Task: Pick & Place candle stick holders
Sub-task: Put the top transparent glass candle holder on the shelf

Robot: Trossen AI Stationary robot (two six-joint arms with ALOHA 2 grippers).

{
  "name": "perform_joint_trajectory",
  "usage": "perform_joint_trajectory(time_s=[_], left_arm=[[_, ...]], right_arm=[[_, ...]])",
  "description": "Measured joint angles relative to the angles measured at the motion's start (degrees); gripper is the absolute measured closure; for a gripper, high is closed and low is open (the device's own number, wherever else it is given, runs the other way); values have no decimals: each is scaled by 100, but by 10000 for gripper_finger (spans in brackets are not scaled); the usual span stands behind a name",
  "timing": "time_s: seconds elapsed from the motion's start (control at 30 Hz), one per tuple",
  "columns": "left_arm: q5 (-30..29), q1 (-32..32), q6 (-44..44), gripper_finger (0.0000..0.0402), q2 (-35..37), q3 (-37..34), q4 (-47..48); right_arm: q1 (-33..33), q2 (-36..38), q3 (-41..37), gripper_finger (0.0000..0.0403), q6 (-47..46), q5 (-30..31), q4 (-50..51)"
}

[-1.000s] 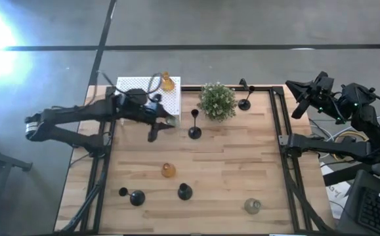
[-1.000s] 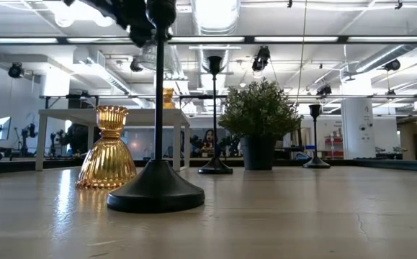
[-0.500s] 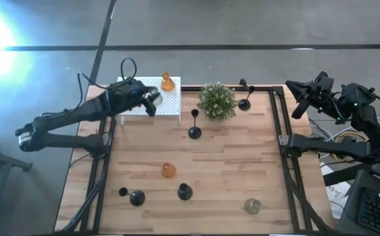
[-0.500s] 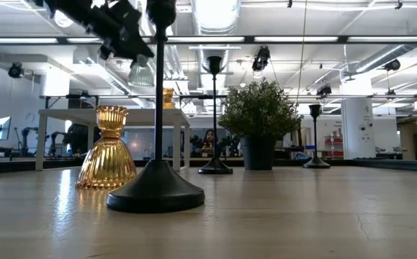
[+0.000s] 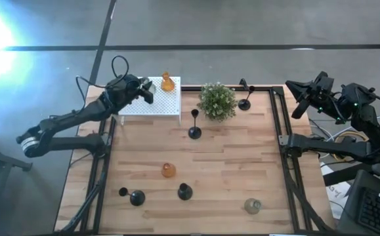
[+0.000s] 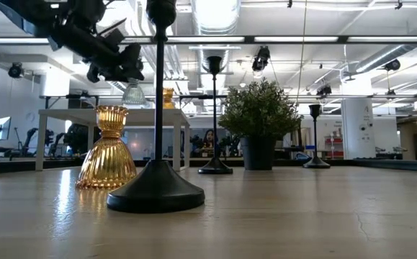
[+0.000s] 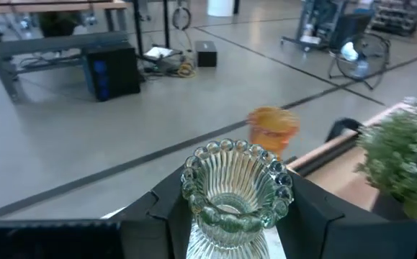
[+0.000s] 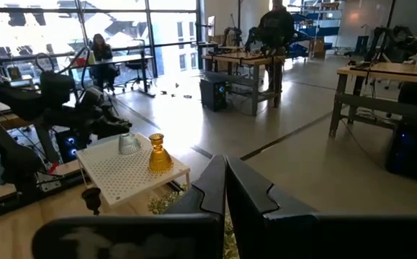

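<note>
- I am counting eight candle stick holders in the high view: four black ones, two amber glass ones and two clear glass ones.
- The black holders are standing at mid table [image 5: 194,133], beside the potted plant [image 5: 216,101] at the far edge [image 5: 245,103], and two near the front edge [image 5: 137,197] [image 5: 185,191].
- One amber holder [image 5: 168,170] is sitting on the wooden table [image 5: 242,164]; the other amber holder [image 5: 167,82] is standing on the white perforated box [image 5: 160,103].
- One clear holder [image 5: 253,206] is resting near the front right corner.
- My left gripper [image 5: 145,90] is pinching the ribbed clear glass holder [image 7: 235,193] between its fingers, above the box, near the amber one.
- My left arm is reaching in from the table's left side.
- My right gripper [image 8: 225,188] is waiting off the right edge, fingers pressed together, holding nothing.
- In the high view the held holder is hard to make out.
</note>
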State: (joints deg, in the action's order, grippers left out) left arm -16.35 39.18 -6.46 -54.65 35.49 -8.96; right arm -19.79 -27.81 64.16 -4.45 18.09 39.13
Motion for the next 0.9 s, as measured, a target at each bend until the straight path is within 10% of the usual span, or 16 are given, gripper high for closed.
perform_joint_trajectory(time_s=[0.9], left_arm=[[1072,975,-89,246,-1584,163,-1359]], right_arm=[[0,0,0,394,0,0,0]])
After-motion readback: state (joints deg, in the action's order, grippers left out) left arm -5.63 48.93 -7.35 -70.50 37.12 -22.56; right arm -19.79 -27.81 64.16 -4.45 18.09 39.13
